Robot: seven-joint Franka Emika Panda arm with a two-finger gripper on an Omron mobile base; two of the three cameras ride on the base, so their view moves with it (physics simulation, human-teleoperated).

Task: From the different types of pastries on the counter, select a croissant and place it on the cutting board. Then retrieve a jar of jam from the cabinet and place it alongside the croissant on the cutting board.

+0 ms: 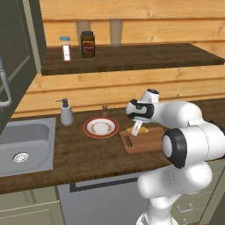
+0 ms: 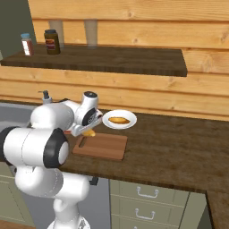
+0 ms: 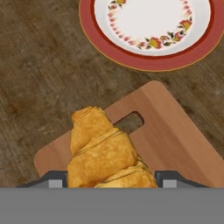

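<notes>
Gripper [image 3: 112, 177] clamps the croissant [image 3: 105, 153] just above the cutting board [image 3: 175, 135]. Beside it sits a red-rimmed plate [image 3: 144, 61]; a white plate [image 2: 129, 123] holds a pastry [image 2: 118, 120].

Glossy white rounded arm [image 1: 184, 132] segments, black joint rings (grey-capped wrist), dark fingertips.

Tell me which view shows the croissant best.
The hand view: the croissant sits large and close between the tool's fingertips, over the cutting board. The left base view shows a small yellow bit behind the hand; the right base view shows a sliver beneath it.
</notes>
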